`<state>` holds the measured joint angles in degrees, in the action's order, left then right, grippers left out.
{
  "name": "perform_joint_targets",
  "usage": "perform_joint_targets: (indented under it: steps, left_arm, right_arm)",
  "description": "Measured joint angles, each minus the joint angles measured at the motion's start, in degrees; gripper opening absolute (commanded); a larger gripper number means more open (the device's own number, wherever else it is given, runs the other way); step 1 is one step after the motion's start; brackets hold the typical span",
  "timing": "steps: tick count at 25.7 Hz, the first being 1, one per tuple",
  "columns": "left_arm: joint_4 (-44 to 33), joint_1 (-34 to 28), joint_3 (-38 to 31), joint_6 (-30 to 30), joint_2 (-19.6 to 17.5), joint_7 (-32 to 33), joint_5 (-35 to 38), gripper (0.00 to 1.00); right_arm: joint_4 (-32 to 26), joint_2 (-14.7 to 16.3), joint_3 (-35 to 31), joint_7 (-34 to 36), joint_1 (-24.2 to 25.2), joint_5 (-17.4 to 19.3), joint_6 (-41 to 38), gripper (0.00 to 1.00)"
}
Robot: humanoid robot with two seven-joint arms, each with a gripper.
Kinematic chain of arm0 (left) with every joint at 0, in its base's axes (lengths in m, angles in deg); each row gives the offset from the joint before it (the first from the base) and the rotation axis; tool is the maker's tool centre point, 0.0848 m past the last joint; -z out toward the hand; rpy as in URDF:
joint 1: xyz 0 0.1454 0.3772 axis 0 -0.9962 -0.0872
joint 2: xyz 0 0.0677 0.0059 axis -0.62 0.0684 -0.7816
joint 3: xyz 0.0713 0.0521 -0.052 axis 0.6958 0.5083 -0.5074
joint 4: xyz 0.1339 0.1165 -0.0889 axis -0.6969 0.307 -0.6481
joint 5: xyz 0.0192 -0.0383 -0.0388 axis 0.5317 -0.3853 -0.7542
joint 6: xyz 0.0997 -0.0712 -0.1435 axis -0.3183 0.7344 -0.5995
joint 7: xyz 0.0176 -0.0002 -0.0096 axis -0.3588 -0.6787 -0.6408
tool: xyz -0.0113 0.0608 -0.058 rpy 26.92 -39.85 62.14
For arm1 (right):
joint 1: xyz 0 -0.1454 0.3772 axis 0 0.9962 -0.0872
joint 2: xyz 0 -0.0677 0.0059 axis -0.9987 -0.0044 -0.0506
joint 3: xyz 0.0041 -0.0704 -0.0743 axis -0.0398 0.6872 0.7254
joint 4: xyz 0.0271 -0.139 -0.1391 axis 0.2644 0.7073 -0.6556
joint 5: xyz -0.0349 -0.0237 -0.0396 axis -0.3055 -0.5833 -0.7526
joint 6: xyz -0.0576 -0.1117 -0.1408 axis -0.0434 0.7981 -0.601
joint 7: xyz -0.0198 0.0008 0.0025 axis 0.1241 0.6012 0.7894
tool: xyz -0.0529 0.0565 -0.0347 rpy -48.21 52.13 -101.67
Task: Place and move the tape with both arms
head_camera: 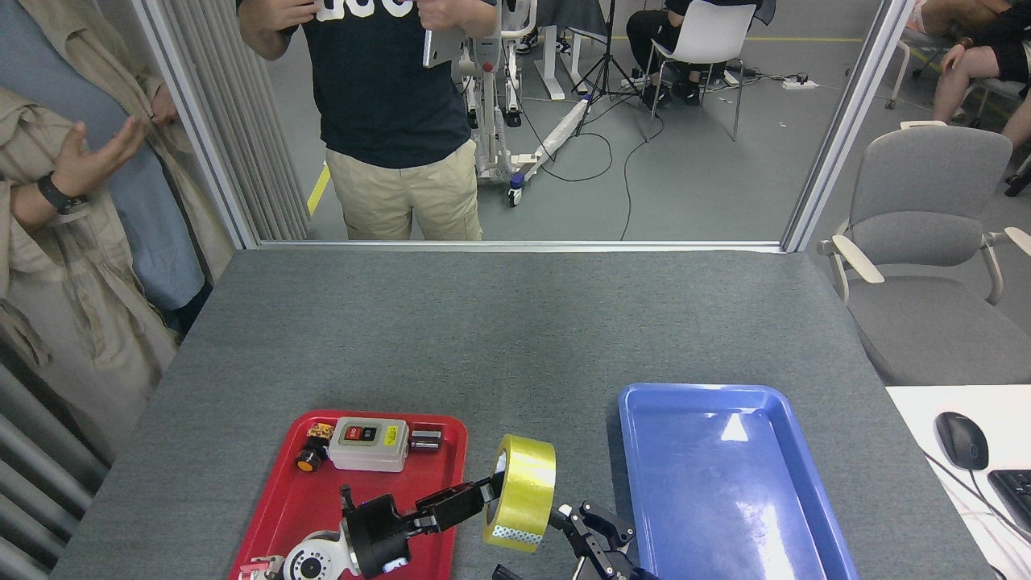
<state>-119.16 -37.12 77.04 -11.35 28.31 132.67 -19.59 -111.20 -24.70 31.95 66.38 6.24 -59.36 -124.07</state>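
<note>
Handover in progress — the left gripper (493,493) has its fingers clenched on the wide yellow translucent tape roll (522,492), upright near the grey worktop's (515,322) front edge. The right gripper (592,532), fingers spread, must close on it — then the left lets go.

Grey tabletop (515,322); red tray (310,491) lower left holding switch box (368,443); blue tray (725,483) lower right; grey chair (926,242) right.

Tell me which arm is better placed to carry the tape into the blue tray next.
Probably the right. Its open gripper sits beside the tape, on the blue tray side. The left gripper holds the roll from the red tray side.
</note>
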Motion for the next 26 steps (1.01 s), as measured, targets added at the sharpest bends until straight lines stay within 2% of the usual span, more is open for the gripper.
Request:
perform_joint_targets:
  steps: [2, 4, 5, 8, 11, 16, 20, 23, 26]
  left_arm:
    - [-0.2, 0.0, 0.0, -0.2, 0.0, 0.1, 0.0, 0.12]
    - [-0.3, 0.1, 0.1, -0.4, 0.0, 0.2, 0.0, 0.13]
    - [-0.3, 0.1, 0.1, -0.5, 0.0, 0.3, 0.0, 0.19]
    - [-0.4, 0.1, 0.1, -0.4, 0.1, 0.4, 0.0, 0.59]
    - [-0.4, 0.2, 0.0, 0.0, 0.2, 0.4, 0.1, 1.0]
    - [-1.0, 0.1, -0.4, 0.4, -0.2, -0.6, -0.5, 1.0]
    - [-1.4, -0.6, -1.9, 0.1, -0.7, -2.9, -5.8, 1.0]
    - [-1.5, -1.4, -3.5, 0.0, -1.6, -8.7, -7.9, 0.99]
    - [-1.6, -2.1, -6.4, 0.0, -3.0, -16.6, -2.8, 0.99]
  right_arm:
    - [0.0, 0.0, 0.0, 0.0, 0.0, 0.1, 0.1, 0.45]
    - [0.0, 0.1, 0.1, -0.1, 0.0, 0.1, 0.2, 0.44]
    - [0.0, 0.2, 0.1, -0.2, 0.0, 0.2, 0.2, 0.44]
    - [0.0, 0.3, 0.1, -0.3, 0.1, 0.2, 0.8, 0.39]
    - [-0.1, 0.4, 0.1, -0.3, 0.1, 0.2, 0.7, 0.29]
    - [-0.6, 0.4, 0.1, 0.1, 0.1, 0.2, -0.3, 0.16]
    - [-0.8, 0.5, 0.1, 0.2, 0.1, 0.2, -0.3, 0.09]
    - [-0.9, 0.6, -0.1, 0.2, 0.0, 0.0, 0.6, 0.08]
    - [-0.8, 0.6, -0.4, -0.1, -0.4, -1.9, 8.4, 0.08]
